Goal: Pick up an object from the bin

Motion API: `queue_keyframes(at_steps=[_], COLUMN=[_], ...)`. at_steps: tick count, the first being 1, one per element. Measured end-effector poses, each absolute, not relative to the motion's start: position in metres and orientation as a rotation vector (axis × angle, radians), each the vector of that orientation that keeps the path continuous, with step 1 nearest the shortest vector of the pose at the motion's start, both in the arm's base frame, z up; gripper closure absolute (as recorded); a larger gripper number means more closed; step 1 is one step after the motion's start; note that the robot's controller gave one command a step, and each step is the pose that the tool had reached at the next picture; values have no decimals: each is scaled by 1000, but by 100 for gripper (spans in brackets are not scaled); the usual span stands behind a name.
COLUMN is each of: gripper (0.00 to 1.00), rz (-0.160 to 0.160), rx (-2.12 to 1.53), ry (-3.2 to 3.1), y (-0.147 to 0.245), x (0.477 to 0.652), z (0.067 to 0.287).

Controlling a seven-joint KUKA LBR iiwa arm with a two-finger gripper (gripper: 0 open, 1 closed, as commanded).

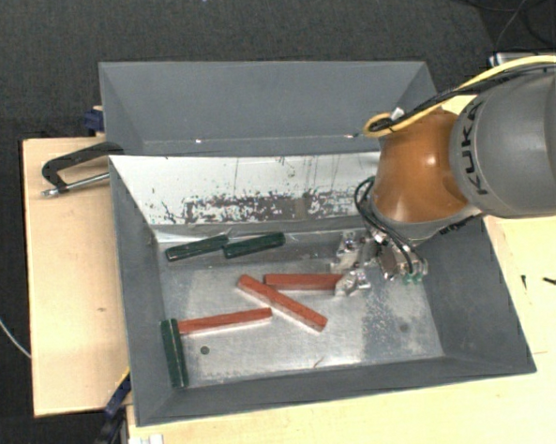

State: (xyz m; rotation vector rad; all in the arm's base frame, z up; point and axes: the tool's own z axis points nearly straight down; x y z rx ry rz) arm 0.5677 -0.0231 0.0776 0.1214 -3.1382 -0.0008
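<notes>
Gripper (pixel 352 269): low over the floor of the bin (pixel 251 96), right of centre, at the right end of the rear red bar (pixel 300 282). Whether it stands apart, together or clamped on that bar cannot be told; its metal parts merge with the shiny floor. Contact with the bar cannot be confirmed either.

Nearest thing: the rear red bar, a flat, straight strip lying almost level across the middle of the floor. Its right end runs up to the gripper and is lost among the gripper's parts.

Obstructions and neighbours:
- The slanted red bar (pixel 288 306) runs from upper left to lower right, just in front of the rear red bar. The two are close together at their left ends; overlap cannot be confirmed.
- The front red bar (pixel 223 320) lies further left, its right end just beside the slanted bar.
- The standing green bar (pixel 175 354) lies front to back at the left, touching or nearly touching the left end of the front red bar.
- Two green bars lie end to end near the back wall: the left one (pixel 197 251) and the right one (pixel 254 245), well apart from the gripper.

Hidden: the orange wrist cover (pixel 416 175) and the grey arm body (pixel 518 145) screen the bin's right rear corner. Dark cables (pixel 398 261) hang beside the gripper and blur its outline.
</notes>
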Motion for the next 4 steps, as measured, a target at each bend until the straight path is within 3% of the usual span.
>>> queue_keyframes(at_steps=[1, 2, 3, 4], gripper=[100, 100, 100, 100], rz=[-1, 0, -1, 5], rx=[122, 357, 357, 820], ry=[-3139, -3128, -3128, -3047], y=[-23, -7, -7, -18], x=[568, 575, 575, 580], z=[78, 191, 191, 337])
